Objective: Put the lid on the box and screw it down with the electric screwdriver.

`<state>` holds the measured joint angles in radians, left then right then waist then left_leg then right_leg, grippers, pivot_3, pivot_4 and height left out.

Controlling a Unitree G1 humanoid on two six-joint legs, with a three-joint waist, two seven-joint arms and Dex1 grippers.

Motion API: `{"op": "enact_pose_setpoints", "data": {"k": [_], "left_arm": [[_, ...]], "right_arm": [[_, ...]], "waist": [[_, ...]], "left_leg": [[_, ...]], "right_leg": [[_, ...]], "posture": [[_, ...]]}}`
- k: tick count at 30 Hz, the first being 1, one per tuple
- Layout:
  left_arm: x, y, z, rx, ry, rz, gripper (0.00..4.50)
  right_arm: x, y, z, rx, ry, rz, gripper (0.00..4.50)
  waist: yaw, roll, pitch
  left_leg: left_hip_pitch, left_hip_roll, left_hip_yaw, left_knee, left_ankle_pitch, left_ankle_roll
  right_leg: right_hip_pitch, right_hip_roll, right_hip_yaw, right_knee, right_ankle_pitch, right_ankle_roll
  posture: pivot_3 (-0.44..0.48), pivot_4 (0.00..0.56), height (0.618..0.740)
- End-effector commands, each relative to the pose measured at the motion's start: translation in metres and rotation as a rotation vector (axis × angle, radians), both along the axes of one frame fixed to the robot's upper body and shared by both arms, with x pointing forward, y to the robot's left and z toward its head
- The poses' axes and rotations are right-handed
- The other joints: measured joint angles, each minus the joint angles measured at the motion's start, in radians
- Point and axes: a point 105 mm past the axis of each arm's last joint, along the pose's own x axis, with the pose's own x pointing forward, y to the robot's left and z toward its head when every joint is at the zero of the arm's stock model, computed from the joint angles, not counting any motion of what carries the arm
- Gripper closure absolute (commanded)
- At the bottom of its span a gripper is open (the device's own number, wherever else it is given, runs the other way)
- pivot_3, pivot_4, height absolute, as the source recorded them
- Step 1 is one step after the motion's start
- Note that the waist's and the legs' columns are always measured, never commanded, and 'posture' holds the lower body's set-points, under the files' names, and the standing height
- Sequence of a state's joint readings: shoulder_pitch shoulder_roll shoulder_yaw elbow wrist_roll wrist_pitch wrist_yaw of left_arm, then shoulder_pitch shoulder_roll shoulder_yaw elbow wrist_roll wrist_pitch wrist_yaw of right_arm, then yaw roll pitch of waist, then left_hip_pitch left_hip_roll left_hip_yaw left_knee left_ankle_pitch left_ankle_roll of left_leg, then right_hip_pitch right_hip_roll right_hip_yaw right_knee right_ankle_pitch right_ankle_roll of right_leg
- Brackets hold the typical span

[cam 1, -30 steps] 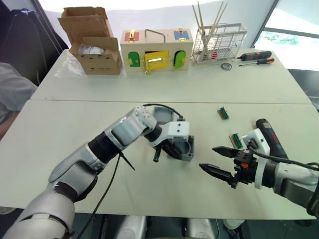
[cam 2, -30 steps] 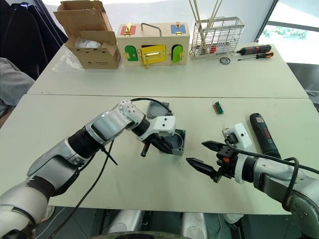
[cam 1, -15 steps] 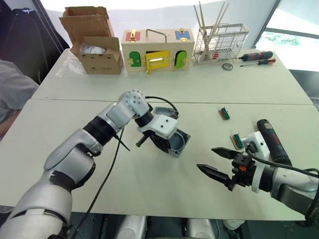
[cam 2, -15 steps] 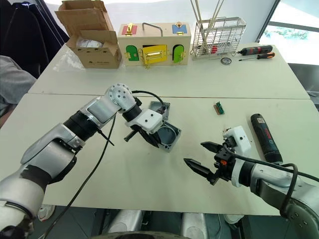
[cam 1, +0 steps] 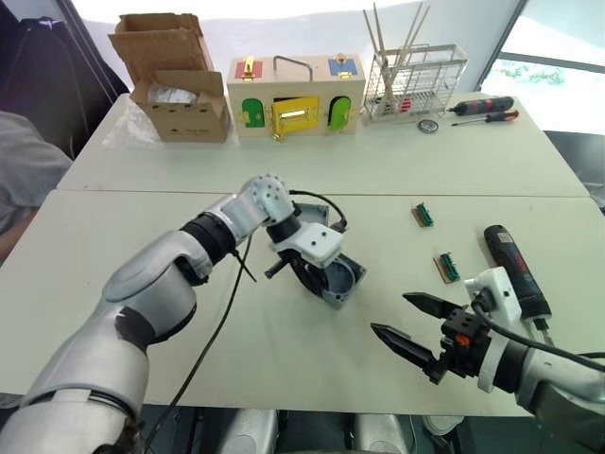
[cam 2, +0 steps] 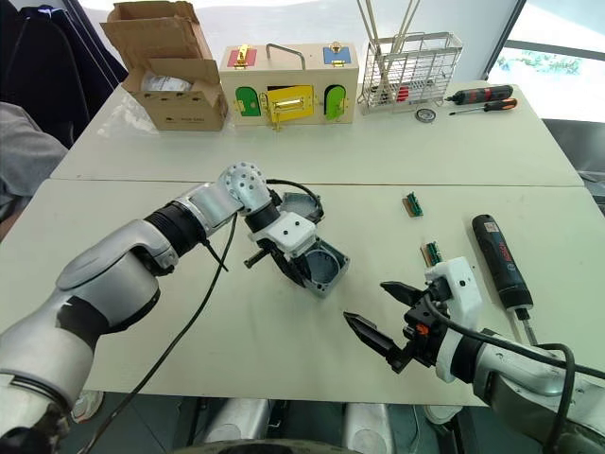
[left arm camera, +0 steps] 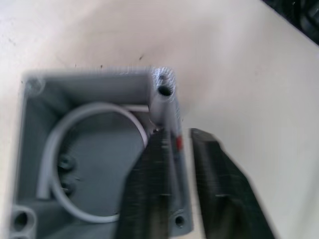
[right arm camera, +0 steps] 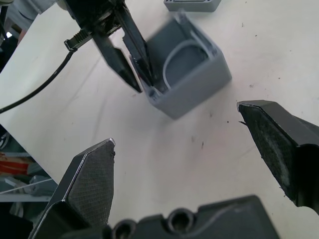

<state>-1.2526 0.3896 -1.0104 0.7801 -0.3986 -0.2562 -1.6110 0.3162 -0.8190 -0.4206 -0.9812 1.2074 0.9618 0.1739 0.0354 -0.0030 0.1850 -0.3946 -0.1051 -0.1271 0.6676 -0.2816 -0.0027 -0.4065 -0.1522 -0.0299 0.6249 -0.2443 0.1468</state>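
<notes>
Left gripper pinches one wall of box: one finger inside, one outside. Box grey plastic, square, open, loose grey strip coiled inside, tilted at table centre. Lid shallow grey, just behind box. Right gripper spread wide, holding nothing, textured pads. Electric screwdriver black cylinder, lying at right.

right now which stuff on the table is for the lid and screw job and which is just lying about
For the job:
- box, left gripper shut on its wall
- lid
- electric screwdriver

Lying about:
- cardboard box
- wooden box
- wire rack
- hand screwdrivers
- green connectors
</notes>
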Motion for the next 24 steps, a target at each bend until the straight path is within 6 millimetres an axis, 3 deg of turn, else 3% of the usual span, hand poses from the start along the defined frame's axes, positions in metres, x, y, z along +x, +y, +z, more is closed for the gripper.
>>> {"op": "enact_pose_setpoints", "data": {"k": [1, 3, 5, 8, 10, 12, 13, 17, 21, 24], "left_arm": [[-0.001, -0.004, 0.015, -0.047, 0.009, -0.003, 1.92], [0.004, 0.000, 0.023, -0.055, 0.015, 0.044, 0.89], [0.010, 0.007, 0.037, -0.079, 0.015, 0.101, 0.89], [0.026, 0.023, 0.077, -0.209, 0.042, 0.282, 0.89], [0.038, 0.031, 0.096, -0.305, 0.043, 0.431, 0.89], [0.064, 0.042, 0.105, -0.371, -0.041, 0.690, 0.89], [0.078, 0.053, 0.104, -0.347, -0.037, 0.863, 0.89], [0.101, 0.078, 0.094, -0.280, 0.126, 1.398, 0.89], [0.110, 0.086, 0.071, -0.246, 0.211, 1.704, 0.89], [0.113, 0.087, 0.055, -0.224, 0.221, 1.790, 0.89]], "right_arm": [[-0.004, 0.005, 0.013, -0.008, -0.045, 0.033, 0.00], [-0.002, 0.004, 0.014, -0.015, -0.044, 0.043, 0.00], [0.000, 0.002, 0.017, -0.032, -0.047, 0.059, 0.00], [0.010, -0.004, 0.033, -0.059, -0.087, 0.094, 0.00], [0.018, -0.005, 0.047, -0.063, -0.124, 0.123, 0.00], [0.026, -0.004, 0.059, -0.073, -0.158, 0.162, 0.00], [0.031, -0.003, 0.064, -0.083, -0.172, 0.187, 0.00], [0.046, 0.005, 0.070, -0.125, -0.204, 0.287, 0.00], [0.065, 0.014, 0.073, -0.150, -0.242, 0.363, 0.00], [0.073, 0.019, 0.074, -0.166, -0.265, 0.400, 0.00]], "waist": [[0.000, 0.000, 0.000], [-0.001, 0.000, 0.000], [-0.005, -0.001, 0.000], [-0.021, -0.002, 0.001], [-0.027, -0.002, 0.001], [-0.029, -0.002, 0.001], [-0.029, -0.002, 0.001], [-0.033, -0.006, 0.004], [-0.033, -0.007, 0.004], [-0.034, -0.007, 0.004]], "left_leg": [[0.000, 0.000, 0.000, 0.000, 0.000, 0.000], [0.001, 0.000, 0.000, 0.000, 0.000, 0.000], [0.001, 0.000, 0.000, 0.000, 0.000, 0.000], [0.001, 0.000, 0.000, 0.000, 0.000, 0.000], [0.001, 0.000, 0.000, 0.000, 0.000, 0.000], [0.002, 0.001, 0.000, 0.000, 0.000, 0.000], [0.002, 0.001, 0.000, -0.001, 0.000, 0.001], [0.002, -0.001, 0.000, 0.000, 0.000, 0.001], [0.001, -0.001, -0.001, 0.000, 0.000, 0.000], [0.001, -0.002, -0.001, 0.000, 0.004, -0.007]], "right_leg": [[0.000, 0.000, 0.000, 0.000, 0.000, 0.000], [0.000, 0.000, 0.000, 0.000, 0.000, 0.000], [0.000, 0.001, 0.000, 0.001, 0.000, 0.000], [-0.001, 0.000, 0.000, 0.003, -0.001, 0.001], [-0.001, 0.000, 0.000, 0.003, -0.001, 0.001], [0.000, 0.000, 0.000, 0.003, -0.002, 0.002], [0.000, 0.000, 0.000, 0.003, -0.002, 0.003], [0.000, 0.001, 0.000, 0.005, -0.003, 0.004], [-0.001, 0.000, 0.000, 0.005, -0.004, 0.005], [-0.001, -0.001, 0.000, 0.005, -0.004, 0.005]], "posture": [[0.000, 0.150, 0.740], [0.000, 0.150, 0.740], [0.000, 0.150, 0.740], [0.000, 0.150, 0.740], [0.000, 0.150, 0.740], [0.000, 0.150, 0.740], [0.000, 0.150, 0.740], [0.000, 0.150, 0.740], [0.000, 0.150, 0.740], [0.000, 0.150, 0.740]]}}
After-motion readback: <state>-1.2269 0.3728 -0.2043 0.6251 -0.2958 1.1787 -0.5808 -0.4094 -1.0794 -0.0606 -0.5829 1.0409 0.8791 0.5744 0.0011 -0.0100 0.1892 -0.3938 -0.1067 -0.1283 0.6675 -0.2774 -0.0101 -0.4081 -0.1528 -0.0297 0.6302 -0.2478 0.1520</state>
